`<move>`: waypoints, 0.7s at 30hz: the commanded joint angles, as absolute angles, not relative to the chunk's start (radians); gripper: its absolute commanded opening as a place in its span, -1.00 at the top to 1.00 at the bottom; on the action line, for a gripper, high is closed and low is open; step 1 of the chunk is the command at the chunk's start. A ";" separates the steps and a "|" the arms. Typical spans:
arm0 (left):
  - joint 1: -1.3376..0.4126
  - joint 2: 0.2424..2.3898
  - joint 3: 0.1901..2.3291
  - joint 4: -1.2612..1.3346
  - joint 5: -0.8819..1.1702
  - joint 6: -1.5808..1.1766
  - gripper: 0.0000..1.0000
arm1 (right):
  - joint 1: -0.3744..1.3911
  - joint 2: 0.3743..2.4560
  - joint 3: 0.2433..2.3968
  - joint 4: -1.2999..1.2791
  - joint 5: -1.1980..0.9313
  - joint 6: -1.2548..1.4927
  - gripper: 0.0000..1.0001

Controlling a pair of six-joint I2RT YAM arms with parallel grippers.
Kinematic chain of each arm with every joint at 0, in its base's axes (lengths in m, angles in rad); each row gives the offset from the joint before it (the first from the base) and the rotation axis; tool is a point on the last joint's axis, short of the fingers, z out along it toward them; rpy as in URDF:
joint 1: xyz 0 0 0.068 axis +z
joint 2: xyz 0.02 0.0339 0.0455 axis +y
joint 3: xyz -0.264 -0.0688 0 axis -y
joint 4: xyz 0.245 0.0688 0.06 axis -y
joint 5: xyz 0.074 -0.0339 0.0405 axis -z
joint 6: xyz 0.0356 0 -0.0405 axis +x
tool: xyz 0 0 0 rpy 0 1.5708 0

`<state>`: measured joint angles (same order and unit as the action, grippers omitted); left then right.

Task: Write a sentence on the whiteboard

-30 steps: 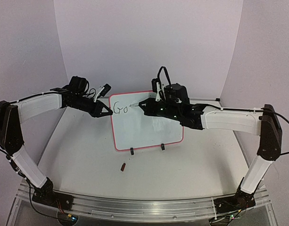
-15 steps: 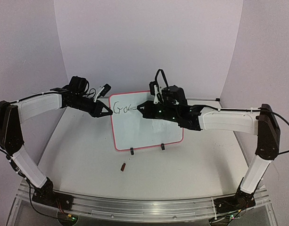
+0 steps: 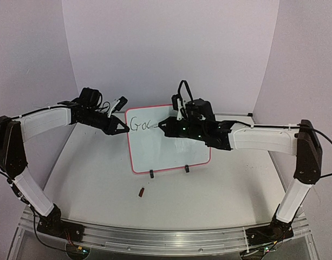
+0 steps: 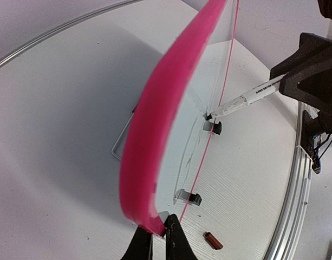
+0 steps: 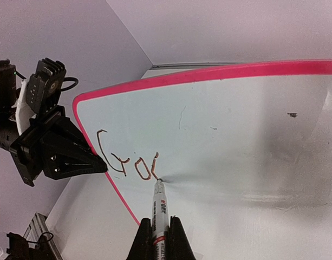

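A small red-brown cap (image 3: 141,191) lies on the table (image 3: 101,184) in front of the whiteboard (image 3: 171,154), which stands upright on two black clip feet. The left gripper (image 3: 124,129) is pinched onto the board's pink left edge (upper part). The right gripper (image 5: 157,230) clamps a white marker (image 5: 159,208), its tip touching the board just right of the sentence (image 3: 137,125), which reads "Go" plus a partial letter.

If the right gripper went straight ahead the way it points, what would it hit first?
The whiteboard. The right gripper is shut on a marker whose tip looks pressed on the white face, just after the letters. Going on would likely only jam the marker harder into it.
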<state>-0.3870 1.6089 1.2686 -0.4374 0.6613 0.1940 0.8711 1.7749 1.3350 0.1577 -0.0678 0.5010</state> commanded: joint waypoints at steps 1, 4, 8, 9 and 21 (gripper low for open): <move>-0.392 1.602 1.283 -0.454 0.595 0.236 1.00 | 0.866 1.722 1.349 0.138 0.000 0.476 1.00; -0.392 1.602 1.284 -0.454 0.596 0.237 1.00 | 0.866 1.714 1.352 0.135 0.000 0.470 1.00; -0.391 1.603 1.284 -0.455 0.597 0.237 1.00 | 0.866 1.714 1.360 0.135 0.000 0.467 1.00; -0.392 1.603 1.284 -0.455 0.597 0.237 1.00 | 0.867 1.716 1.363 0.135 0.000 0.466 1.00; -0.391 1.602 1.284 -0.456 0.596 0.238 1.00 | 0.866 1.747 1.410 0.137 -0.002 0.458 1.00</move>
<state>-0.3874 1.6089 1.2686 -0.4374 0.6624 0.1944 0.8707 1.7538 1.3586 0.1261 -0.0320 0.4721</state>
